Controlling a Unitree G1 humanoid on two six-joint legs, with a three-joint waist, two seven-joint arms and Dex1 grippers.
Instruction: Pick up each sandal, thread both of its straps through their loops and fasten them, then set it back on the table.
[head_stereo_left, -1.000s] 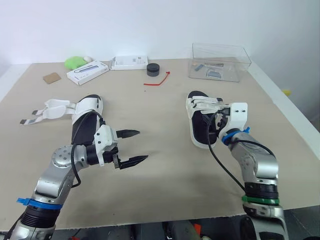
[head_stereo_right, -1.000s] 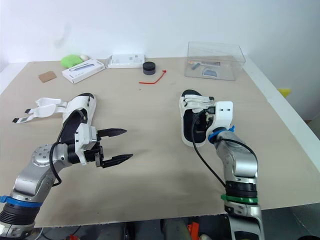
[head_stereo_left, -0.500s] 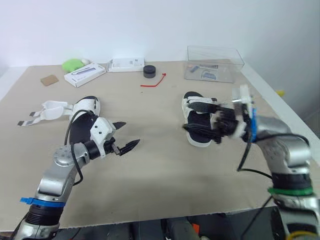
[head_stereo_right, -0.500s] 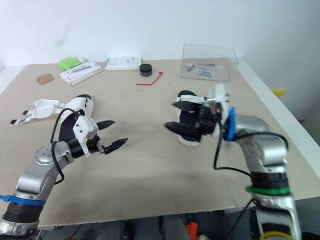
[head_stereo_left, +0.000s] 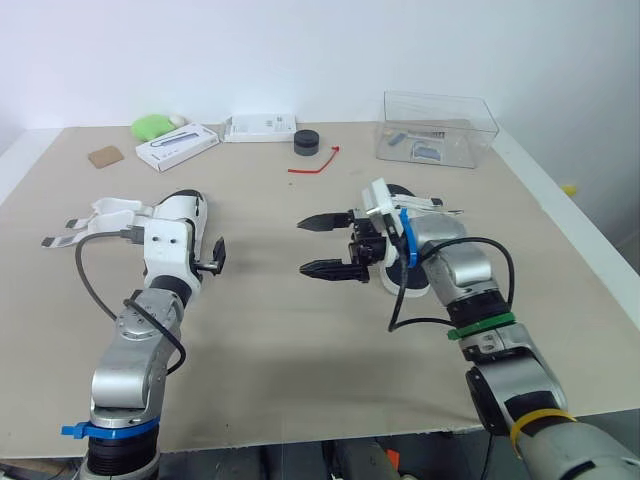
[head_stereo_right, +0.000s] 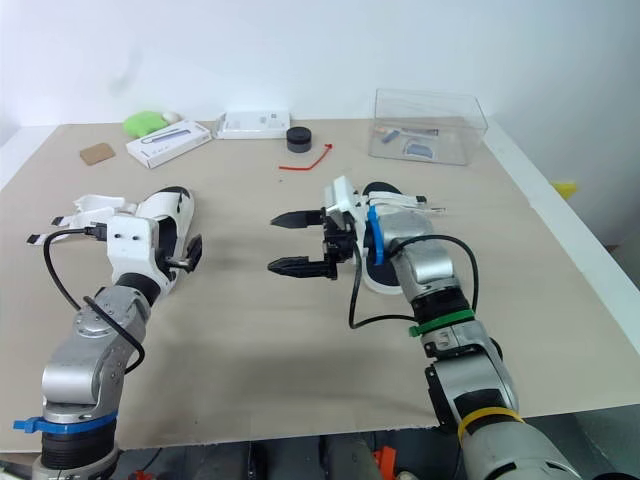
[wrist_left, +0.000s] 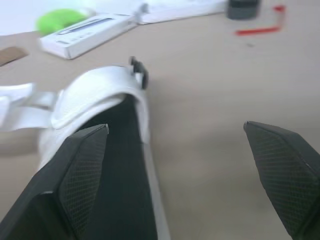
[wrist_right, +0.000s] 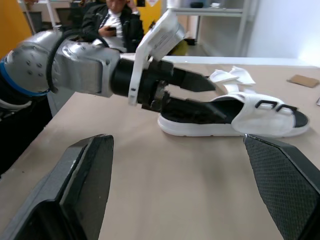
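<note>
The left tool (wrist_left: 175, 126) is spread wide over the heel end of the left sandal (head_stereo_left: 181, 214) — one finger above the black footbed, the other above bare bench (head_stereo_left: 300, 330). That sandal's straps (head_stereo_left: 92, 218) lie loose, splayed outward. And the right tool (head_stereo_left: 302, 246) gapes empty mid-bench, just beside the right sandal (head_stereo_left: 410, 289), which lies flat. At the far edge, a white box (head_stereo_left: 177, 146) — print too small to read.

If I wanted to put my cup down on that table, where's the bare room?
Widest: the table's near half, on the robot's side of the left sandal and right sandal. Another lies mid-table, between left sandal, right gripper and red cord. Crowded: the back edge, with white boxes, black puck, clear bin.
</note>
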